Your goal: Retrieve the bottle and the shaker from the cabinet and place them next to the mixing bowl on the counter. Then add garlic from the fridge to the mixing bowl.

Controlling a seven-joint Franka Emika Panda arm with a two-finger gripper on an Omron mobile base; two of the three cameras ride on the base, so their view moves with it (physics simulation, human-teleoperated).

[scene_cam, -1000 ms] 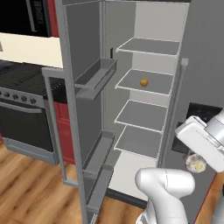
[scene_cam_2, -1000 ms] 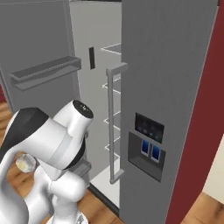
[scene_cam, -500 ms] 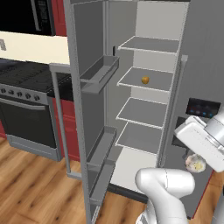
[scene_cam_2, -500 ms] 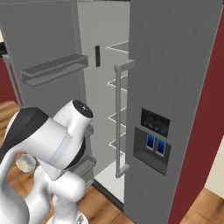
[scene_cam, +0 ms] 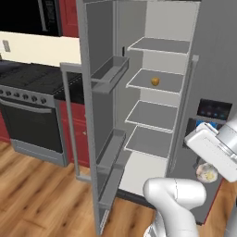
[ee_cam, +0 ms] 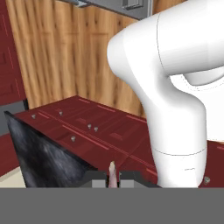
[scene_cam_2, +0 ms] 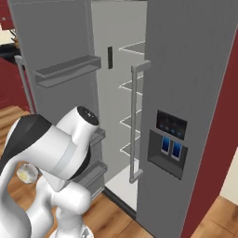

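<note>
at the left of the left base view stands a dark stove [scene_cam: 32, 111]. in the middle the fridge [scene_cam: 152, 92] door is wide open. a small round thing sits on the second shelf [scene_cam: 171, 83], in the upper middle. in the hand view, bottom middle, the pincer [ee_cam: 113, 180] is pressed together on a thin pale sliver.

The small round thing [scene_cam: 155, 81] on the fridge's [scene_cam: 162, 92] second shelf is too small to name. The stove [scene_cam: 28, 115] left of the fridge is cut by the picture's edge. At the fingers [ee_cam: 99, 180], a thin pale sliver [ee_cam: 112, 173] shows, too little to identify.
</note>
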